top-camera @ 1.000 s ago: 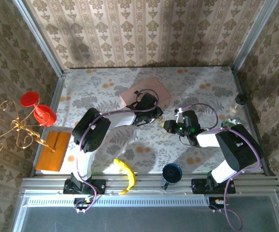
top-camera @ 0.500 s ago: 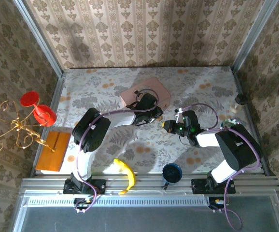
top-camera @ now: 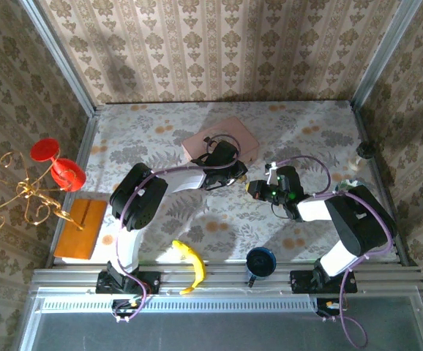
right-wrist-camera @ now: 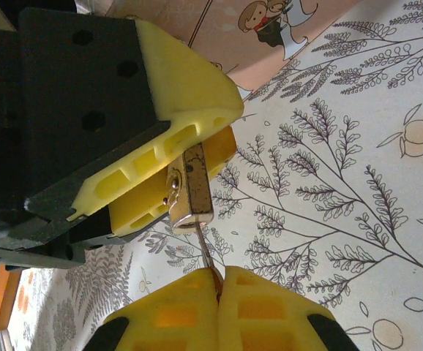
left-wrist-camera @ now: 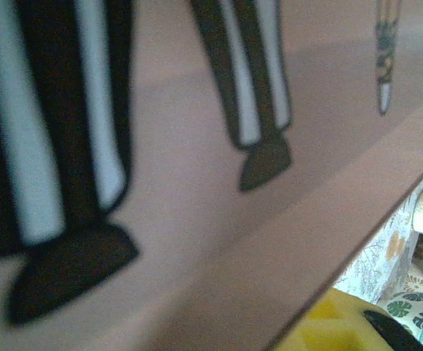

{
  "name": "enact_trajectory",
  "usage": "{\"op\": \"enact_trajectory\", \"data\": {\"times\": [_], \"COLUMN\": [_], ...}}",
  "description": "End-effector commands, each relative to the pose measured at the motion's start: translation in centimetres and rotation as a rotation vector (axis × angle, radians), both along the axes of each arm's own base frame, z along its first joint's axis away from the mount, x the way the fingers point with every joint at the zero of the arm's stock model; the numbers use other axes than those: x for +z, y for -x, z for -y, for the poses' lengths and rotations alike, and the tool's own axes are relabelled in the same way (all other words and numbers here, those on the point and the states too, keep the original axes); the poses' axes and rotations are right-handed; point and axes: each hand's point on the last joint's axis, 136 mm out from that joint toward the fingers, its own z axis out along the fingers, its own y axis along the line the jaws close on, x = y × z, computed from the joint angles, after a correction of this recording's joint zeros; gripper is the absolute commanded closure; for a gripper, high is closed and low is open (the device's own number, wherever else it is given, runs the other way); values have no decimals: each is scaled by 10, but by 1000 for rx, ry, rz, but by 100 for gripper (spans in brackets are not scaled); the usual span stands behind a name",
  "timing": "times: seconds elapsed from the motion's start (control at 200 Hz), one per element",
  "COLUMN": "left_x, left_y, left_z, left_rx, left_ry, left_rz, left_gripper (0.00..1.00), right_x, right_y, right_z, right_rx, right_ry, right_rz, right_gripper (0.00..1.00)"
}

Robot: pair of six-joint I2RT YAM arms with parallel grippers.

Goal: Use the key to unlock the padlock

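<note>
In the right wrist view the tiny brass padlock (right-wrist-camera: 190,187) is pinched between the yellow fingers of my left gripper (right-wrist-camera: 211,142), keyhole end toward the camera. The key (right-wrist-camera: 206,252) shows as a thin metal blade running from my right gripper (right-wrist-camera: 219,281), which is shut on it, up to the padlock's underside; its tip is at or in the keyhole. From above, the two grippers meet at mid-table, left gripper (top-camera: 241,175) facing right gripper (top-camera: 254,189). The left wrist view shows one yellow finger (left-wrist-camera: 328,325) below the pink box lid.
The pink picture-lidded box (top-camera: 220,141) lies just behind the left gripper, its lid (left-wrist-camera: 197,183) very close to that wrist camera. A banana (top-camera: 192,265) and a blue mug (top-camera: 260,262) sit near the front edge. An orange block (top-camera: 81,228) and red glasses (top-camera: 58,164) stand at left.
</note>
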Motion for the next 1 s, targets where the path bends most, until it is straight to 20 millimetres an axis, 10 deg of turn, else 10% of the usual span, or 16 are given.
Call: {"op": "enact_trajectory", "data": {"times": [0.0,0.995], "left_x": [5,6], "left_y": [0,4], "left_z": [11,18], "left_rx": [-14,-37], "left_ry": [62,80], "left_rz": [-9,-13], "left_gripper": [92,92], "right_x": [8,19], "right_y": [-13,-23], "right_z": [-1,-5], "right_rx": [-23,-42], "right_ry": [-15,-52], "right_rz": [37,12], "right_gripper": [100,100]}}
